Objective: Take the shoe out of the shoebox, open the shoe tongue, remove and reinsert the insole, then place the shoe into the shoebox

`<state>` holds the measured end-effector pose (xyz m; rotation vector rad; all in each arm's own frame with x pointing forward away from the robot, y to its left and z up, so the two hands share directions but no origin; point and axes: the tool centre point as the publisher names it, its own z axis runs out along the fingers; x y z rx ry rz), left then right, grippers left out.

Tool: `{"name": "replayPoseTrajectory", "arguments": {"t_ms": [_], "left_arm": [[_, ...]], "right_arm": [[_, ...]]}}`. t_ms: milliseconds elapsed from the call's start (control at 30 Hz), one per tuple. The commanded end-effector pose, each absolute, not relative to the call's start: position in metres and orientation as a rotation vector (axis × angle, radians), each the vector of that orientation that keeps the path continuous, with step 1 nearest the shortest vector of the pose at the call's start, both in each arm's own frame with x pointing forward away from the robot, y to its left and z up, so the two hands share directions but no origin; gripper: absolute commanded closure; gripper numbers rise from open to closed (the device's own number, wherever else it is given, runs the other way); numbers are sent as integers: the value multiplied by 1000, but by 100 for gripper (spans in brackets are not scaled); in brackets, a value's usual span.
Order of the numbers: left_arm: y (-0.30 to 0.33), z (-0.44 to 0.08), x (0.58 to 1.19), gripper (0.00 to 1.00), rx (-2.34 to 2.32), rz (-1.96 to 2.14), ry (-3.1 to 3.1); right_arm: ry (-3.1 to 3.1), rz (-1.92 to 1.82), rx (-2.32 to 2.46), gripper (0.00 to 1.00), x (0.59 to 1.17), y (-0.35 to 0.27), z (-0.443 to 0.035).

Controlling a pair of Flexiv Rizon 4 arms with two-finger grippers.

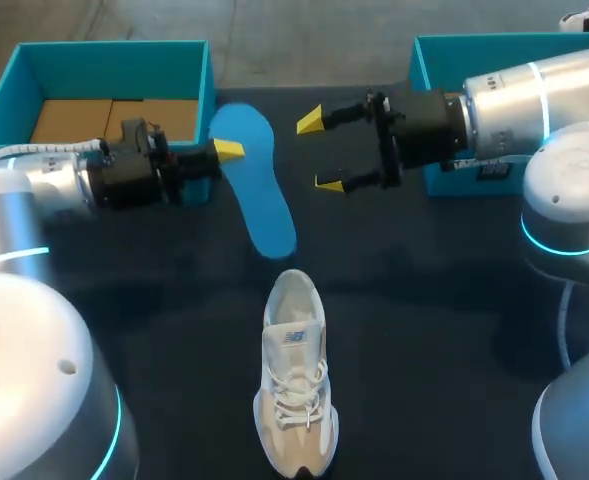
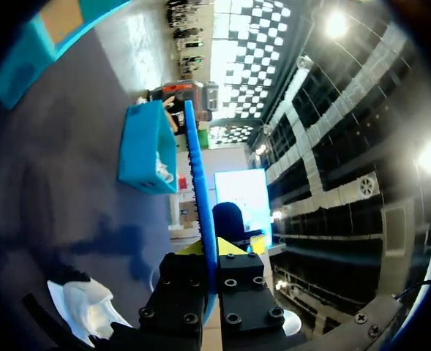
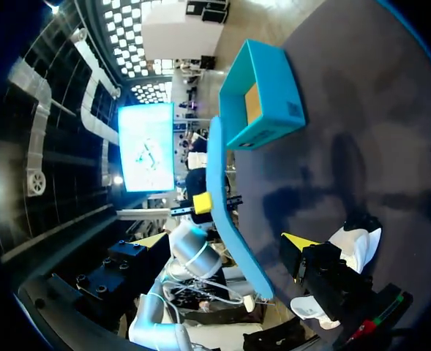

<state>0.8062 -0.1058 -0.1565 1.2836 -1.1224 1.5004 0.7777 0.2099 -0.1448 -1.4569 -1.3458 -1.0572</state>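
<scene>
Reading the table [image 1: 424, 300] like a clock from my head camera, I judge the task about half done. The shoe is out of its box and the insole is out of the shoe. The insole has yet to be put back in, and the shoe has yet to be returned to the box. I cannot tell from here how far the tongue is pulled open.

The table is a dark, matte sheet. The shoebox [image 1: 114, 47] sits at ten o'clock: stiff teal card walls, square corners, brown cardboard lining the floor. A second teal box [image 1: 439, 50] of the same stock stands at two o'clock, partly behind my right arm.

The shoe [image 1: 296, 380] lies at six o'clock, well apart from both boxes. It is a pale mesh-and-suede trainer with white laces crossed over the tongue.

The insole [image 1: 259, 190] hangs above the table just toward eleven of centre. It is a thin, bright blue foam sheet, foot-shaped and slightly bowed, so I expect it to flex easily.

My left gripper [image 1: 224, 158] is pinching the insole's edge. My right gripper [image 1: 324, 152] is spread wide just beside the insole at its three o'clock and grips nothing.
</scene>
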Motion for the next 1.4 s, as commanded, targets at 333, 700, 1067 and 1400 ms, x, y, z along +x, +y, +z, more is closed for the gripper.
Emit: {"name": "replayPoseTrajectory", "arguments": {"t_ms": [333,700,1067,1400], "left_arm": [[-81,-143,808,100,529,2596,-1615],[-79,-132,812,100,-148,2934,-1914],[-79,-132,812,100,-148,2934,-1914],[-71,-124,805,100,-1268,2965,-2070]], "right_arm": [[-1345,-1057,-1460,0,777,211,-145],[-1345,-1057,-1460,0,777,211,-145],[-1345,-1057,-1460,0,777,211,-145],[-1345,-1057,-1460,0,777,211,-145]]}}
